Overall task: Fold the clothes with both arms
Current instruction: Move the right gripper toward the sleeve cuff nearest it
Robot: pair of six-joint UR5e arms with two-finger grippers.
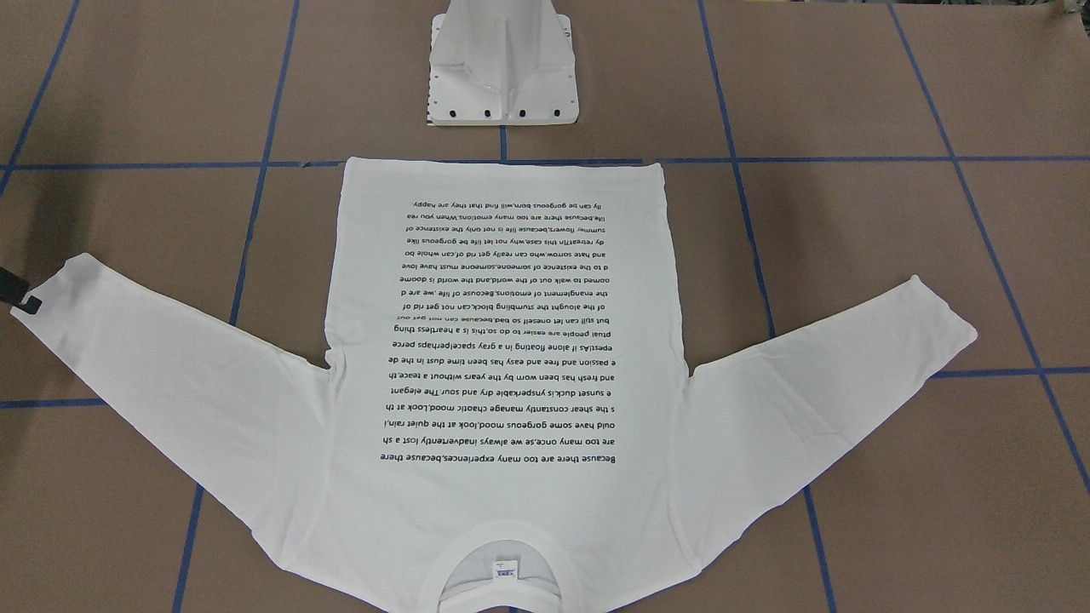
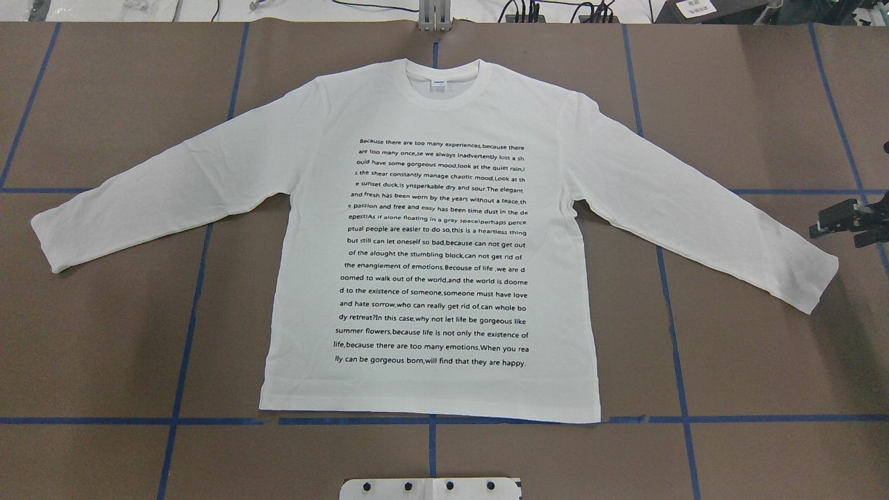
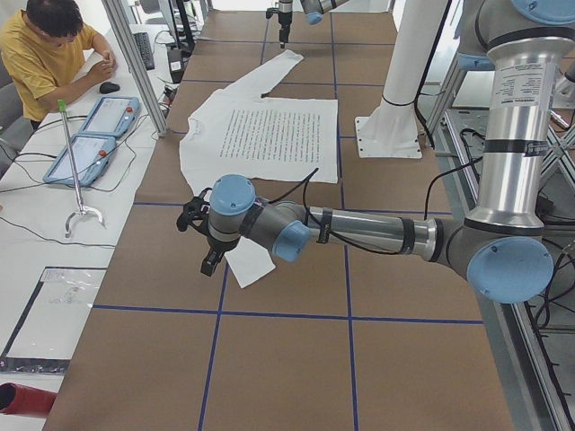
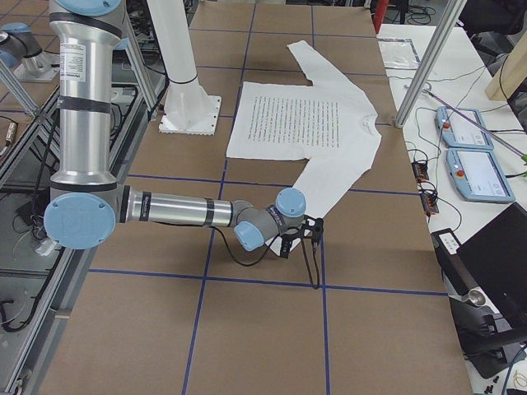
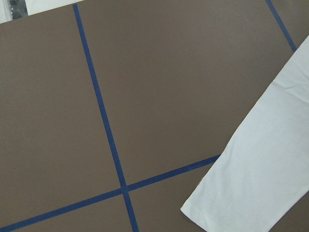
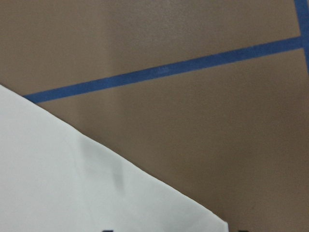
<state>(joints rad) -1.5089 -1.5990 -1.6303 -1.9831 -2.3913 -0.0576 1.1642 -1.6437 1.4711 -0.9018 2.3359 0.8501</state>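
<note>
- The white long-sleeved T-shirt (image 2: 430, 229) lay flat and face up in the middle of the brown bench (image 2: 104, 333). In the overhead view its neck was at the top and its hem at the bottom, along a blue tape line (image 2: 208, 421).
- Both sleeves were spread out to the sides and slanted a little downward in that frame. The block of black text (image 2: 434, 253) covered the front of the body.
- The right claw (image 2: 844, 223) was at the right edge of the overhead view, near the sleeve cuff (image 2: 812, 285) on that side, a little above and to the right of it.
- The two fingers of this claw stood apart, so it was open, and it had hold of nothing.
- In the front-facing view the same claw (image 1: 21, 298) was at the left edge, against the tip of the sleeve. Whether it touched the cloth, I cannot tell.
- In the right wrist view the sleeve filled the lower left corner, with bare bench beside it.
- The left claw (image 3: 202, 238) showed only in the view from the left end of the bench, at the centre left of the frame, just beside the near cuff (image 3: 247, 265). It was fully open.
- In the left wrist view this cuff lay at the lower right, near a crossing of two tape lines.
- The white pedestal base (image 1: 502, 77) stood at the top centre of the front-facing view, near the hem but apart from it.
</note>
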